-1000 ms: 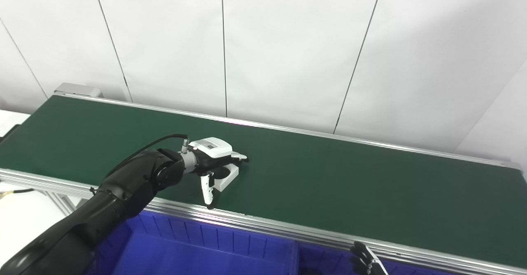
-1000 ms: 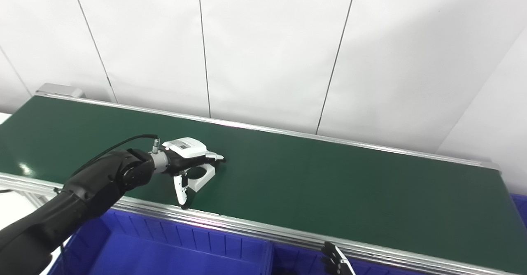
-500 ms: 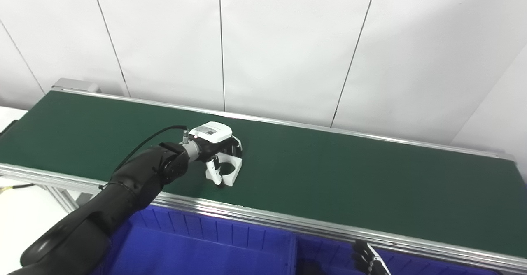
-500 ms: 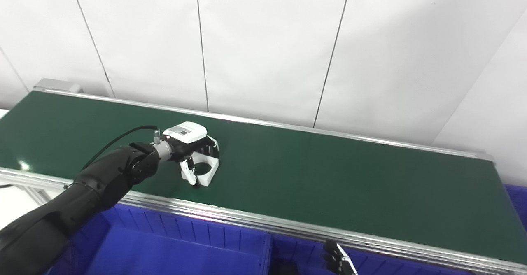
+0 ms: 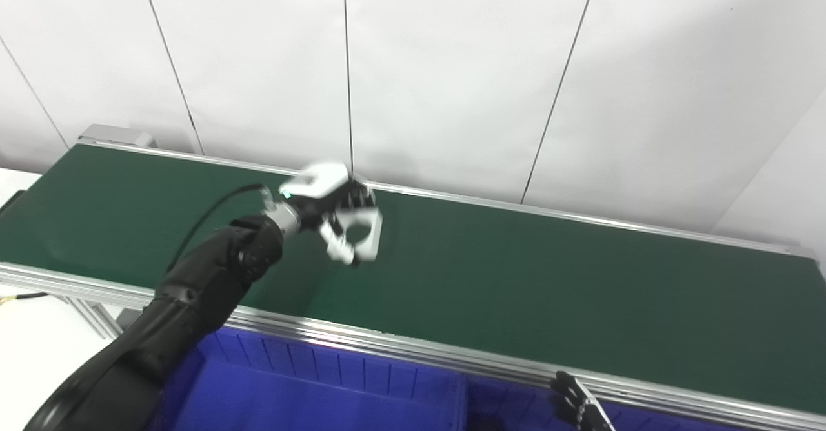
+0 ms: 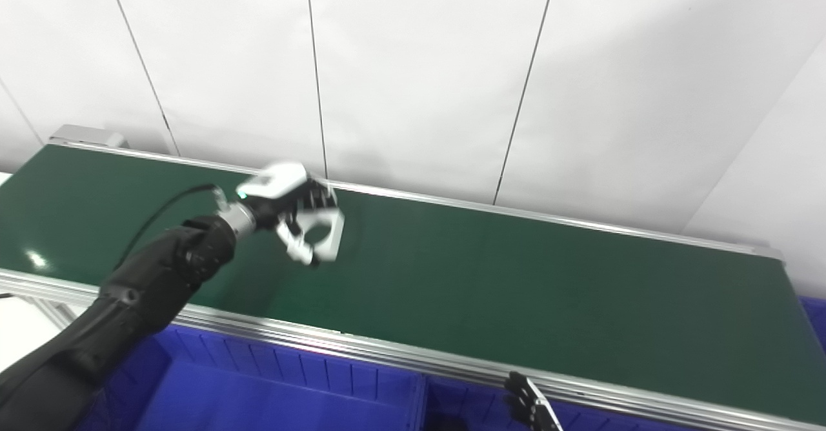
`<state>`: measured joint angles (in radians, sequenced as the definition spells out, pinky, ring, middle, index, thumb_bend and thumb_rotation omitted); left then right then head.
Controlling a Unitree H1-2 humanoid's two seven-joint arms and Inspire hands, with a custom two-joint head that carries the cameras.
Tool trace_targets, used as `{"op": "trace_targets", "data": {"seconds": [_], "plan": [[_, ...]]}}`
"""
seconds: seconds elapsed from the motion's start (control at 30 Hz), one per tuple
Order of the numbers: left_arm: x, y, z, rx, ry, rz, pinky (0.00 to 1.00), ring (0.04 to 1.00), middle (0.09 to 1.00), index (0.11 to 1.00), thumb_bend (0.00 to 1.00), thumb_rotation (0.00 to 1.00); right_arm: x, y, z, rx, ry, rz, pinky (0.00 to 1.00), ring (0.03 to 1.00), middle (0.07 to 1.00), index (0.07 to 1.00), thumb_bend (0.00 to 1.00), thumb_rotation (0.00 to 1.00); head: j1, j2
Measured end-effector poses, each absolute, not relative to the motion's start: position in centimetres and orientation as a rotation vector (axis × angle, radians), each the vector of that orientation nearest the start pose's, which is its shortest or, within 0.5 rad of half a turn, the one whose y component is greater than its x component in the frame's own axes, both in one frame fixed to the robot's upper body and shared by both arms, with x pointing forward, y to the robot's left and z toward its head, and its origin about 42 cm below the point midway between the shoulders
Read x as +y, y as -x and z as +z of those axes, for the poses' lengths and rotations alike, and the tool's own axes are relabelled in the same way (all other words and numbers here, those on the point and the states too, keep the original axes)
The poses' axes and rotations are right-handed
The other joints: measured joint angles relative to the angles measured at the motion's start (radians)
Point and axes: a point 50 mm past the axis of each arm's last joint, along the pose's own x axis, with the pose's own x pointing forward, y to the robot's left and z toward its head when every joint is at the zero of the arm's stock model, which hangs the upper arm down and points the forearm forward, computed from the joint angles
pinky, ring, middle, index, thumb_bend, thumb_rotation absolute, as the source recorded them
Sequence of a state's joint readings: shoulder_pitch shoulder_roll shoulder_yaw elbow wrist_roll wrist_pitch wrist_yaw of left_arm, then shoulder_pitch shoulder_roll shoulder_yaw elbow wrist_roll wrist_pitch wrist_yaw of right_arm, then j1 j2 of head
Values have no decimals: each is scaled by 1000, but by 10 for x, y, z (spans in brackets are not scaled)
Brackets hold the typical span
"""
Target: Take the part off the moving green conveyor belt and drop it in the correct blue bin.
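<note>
My left hand (image 5: pixel 332 208) is raised above the green conveyor belt (image 5: pixel 548 289), shut on a white block-shaped part with a round hole (image 5: pixel 364 234). The part (image 6: pixel 326 234) hangs clear of the belt, tilted, and looks blurred by motion. Fingers wrap its top and the thumb presses its near side. Only the dark fingertips of my right hand (image 5: pixel 577 405) show at the bottom edge, below the belt's near rail; its state is not readable.
Blue bins (image 5: pixel 310 399) sit below the belt's near aluminium rail (image 5: pixel 400 350), with a divider wall (image 5: pixel 464 399) between two compartments. A white panelled wall stands behind the belt. A white surface lies at the far left.
The left hand closed on the white part, then lifted it off the belt, up and slightly away from me. The right hand stayed put.
</note>
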<state>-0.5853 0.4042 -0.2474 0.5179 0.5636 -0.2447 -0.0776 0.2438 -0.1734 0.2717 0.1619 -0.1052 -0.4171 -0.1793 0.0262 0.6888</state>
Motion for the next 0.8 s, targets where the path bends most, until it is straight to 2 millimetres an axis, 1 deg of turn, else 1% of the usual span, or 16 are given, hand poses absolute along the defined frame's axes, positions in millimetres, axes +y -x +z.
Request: {"op": "trace_targets", "data": {"seconds": [0.07, 0.1, 0.17, 0.3, 0.37, 0.43, 0.5, 0.53, 0.57, 0.63, 0.67, 0.7, 0.8], "plan": [[277, -451, 192, -297, -953, -269, 427, 417, 479, 533, 498, 0, -216, -175, 22, -25, 202, 109, 794, 820, 849, 870, 774, 916, -14, 5], [280, -444, 196, -322, -882, -236, 439, 422, 489, 525, 499, 0, -216, -175, 24, -30, 199, 108, 793, 821, 850, 870, 769, 910, -22, 8], [276, -428, 197, -363, -754, -197, 462, 436, 502, 507, 499, 0, -216, -172, 25, -31, 197, 105, 792, 824, 853, 870, 764, 903, -25, 8], [260, -397, 181, -374, -534, -222, 462, 436, 502, 515, 497, 0, -213, -170, 25, -29, 189, 104, 797, 832, 859, 874, 770, 895, -48, 20], [253, -387, 173, -371, -432, -243, 450, 433, 499, 522, 496, 0, -212, -169, 26, -31, 184, 104, 801, 836, 861, 876, 775, 887, -57, 24], [249, -377, 171, -379, -375, -255, 445, 429, 499, 527, 495, 0, -211, -167, 26, -30, 179, 104, 805, 839, 864, 879, 779, 889, -58, 26], [247, -364, 171, -397, -349, -261, 436, 427, 495, 531, 495, 0, -209, -164, 27, -33, 174, 105, 809, 842, 867, 884, 773, 892, -78, 43], [245, -356, 171, -407, -336, -263, 435, 426, 494, 532, 495, 0, -209, -163, 28, -33, 173, 106, 810, 842, 867, 884, 773, 893, -78, 43], [244, -350, 168, -403, -328, -266, 425, 427, 494, 529, 495, 0, -209, -162, 27, -31, 174, 107, 803, 836, 862, 880, 776, 894, -91, 51], [243, -335, 157, -399, -312, -271, 422, 429, 495, 525, 496, 0, -208, -162, 28, -33, 179, 110, 796, 832, 854, 875, 781, 896, -91, 51], [242, -326, 149, -393, -314, -275, 421, 431, 496, 523, 496, 0, -208, -163, 29, -37, 182, 111, 793, 831, 849, 872, 784, 897, -103, 60], [242, -316, 141, -374, -317, -280, 423, 432, 497, 521, 496, 0, -206, -163, 30, -43, 186, 113, 792, 828, 848, 872, 776, 893, -103, 60], [241, -283, 111, -319, -331, -303, 432, 431, 501, 519, 496, 0, -203, -164, 31, -52, 193, 114, 787, 824, 845, 869, 762, 888, -126, 81]]}}
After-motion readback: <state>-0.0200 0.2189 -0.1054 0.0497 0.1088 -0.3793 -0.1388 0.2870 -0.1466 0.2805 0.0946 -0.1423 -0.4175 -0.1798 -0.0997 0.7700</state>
